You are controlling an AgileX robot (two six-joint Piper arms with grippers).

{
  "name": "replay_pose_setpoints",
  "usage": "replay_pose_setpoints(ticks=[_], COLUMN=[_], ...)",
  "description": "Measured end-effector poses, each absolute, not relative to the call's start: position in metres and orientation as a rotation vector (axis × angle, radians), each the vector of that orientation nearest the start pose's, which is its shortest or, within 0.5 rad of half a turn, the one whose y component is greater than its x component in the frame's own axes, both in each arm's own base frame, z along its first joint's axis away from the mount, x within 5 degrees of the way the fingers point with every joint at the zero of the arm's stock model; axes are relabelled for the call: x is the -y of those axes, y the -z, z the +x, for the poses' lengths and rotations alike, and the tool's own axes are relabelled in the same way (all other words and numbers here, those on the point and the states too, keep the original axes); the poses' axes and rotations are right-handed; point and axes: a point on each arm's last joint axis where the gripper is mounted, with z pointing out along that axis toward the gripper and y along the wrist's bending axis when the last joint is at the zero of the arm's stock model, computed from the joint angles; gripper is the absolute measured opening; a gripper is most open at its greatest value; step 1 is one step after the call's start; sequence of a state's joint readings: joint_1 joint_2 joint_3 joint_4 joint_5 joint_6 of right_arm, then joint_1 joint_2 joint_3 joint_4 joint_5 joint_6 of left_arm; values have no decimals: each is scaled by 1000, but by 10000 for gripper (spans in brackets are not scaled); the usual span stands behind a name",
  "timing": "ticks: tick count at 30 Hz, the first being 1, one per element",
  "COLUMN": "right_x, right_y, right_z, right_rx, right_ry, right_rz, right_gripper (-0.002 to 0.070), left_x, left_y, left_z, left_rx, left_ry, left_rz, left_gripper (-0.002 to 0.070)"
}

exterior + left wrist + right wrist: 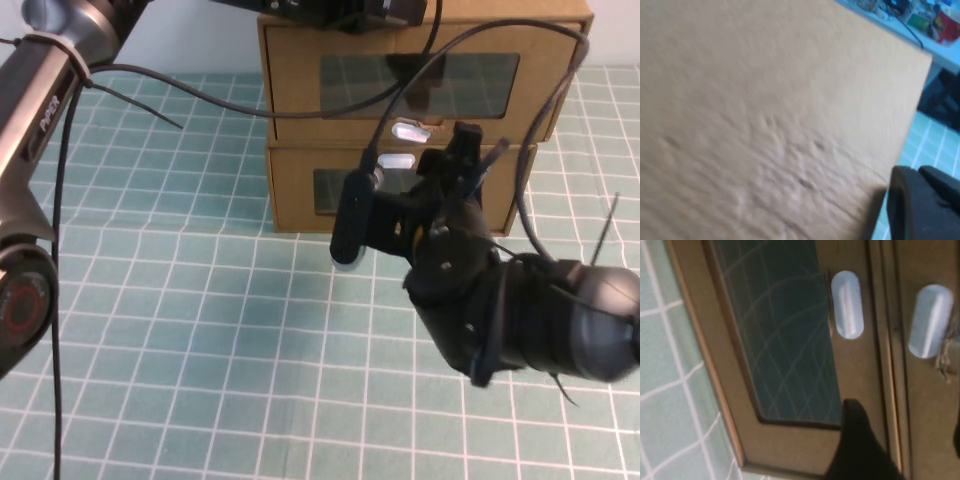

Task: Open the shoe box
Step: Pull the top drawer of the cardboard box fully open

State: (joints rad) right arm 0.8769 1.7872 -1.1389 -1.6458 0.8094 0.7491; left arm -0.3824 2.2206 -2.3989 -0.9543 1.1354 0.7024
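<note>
Right gripper (455,150), jaws wide, just in front of upper shoe box (420,70), lined on its white pull tab (410,130). Step, judged: approach to tab. Next: advance, pinch tab, pull outward. Upper shoe box sits on lower box (300,195); left gripper (335,10) atop upper shoe box, state cannot be told.

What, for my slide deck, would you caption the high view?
Right gripper, open, faces the white handles of two stacked cardboard shoe boxes; left gripper is above the top box.
</note>
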Motion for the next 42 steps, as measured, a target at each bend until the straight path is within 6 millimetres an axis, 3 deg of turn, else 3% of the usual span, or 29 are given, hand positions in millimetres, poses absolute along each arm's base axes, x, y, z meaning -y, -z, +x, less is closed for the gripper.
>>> replay_pose_setpoints(ticks=[11, 19, 22, 24, 37, 39, 42], right_x=[-267, -246, -244, -243, -246, -248, -249], right_y=[-257, -243, -242, -241, -243, -246, -255], right_z=[319, 357, 369, 372, 370, 367, 362], right_rx=[-1578, -1628, -1628, -1634, -1644, -1655, -1672], right_ry=[813, 772, 769, 780, 796, 780, 750], right_rz=[-1140, -1149, -1142, -1141, -1107, -1089, -1037], right_gripper=[373, 370, 335, 296, 294, 270, 85], left_x=[245, 245, 246, 246, 245, 245, 244], left_y=[-371, -371, -371, -371, -369, -369, -369], left_z=[426, 426, 426, 426, 428, 428, 427], left_rx=[-1899, -1898, -1889, -1890, -1913, -1918, -1920], left_ry=[1021, 1019, 1015, 1014, 992, 996, 995], left_rz=[1055, 1058, 1059, 1062, 1053, 1047, 1044], left_gripper=[-5, -5, -5, -5, -5, -5, -5])
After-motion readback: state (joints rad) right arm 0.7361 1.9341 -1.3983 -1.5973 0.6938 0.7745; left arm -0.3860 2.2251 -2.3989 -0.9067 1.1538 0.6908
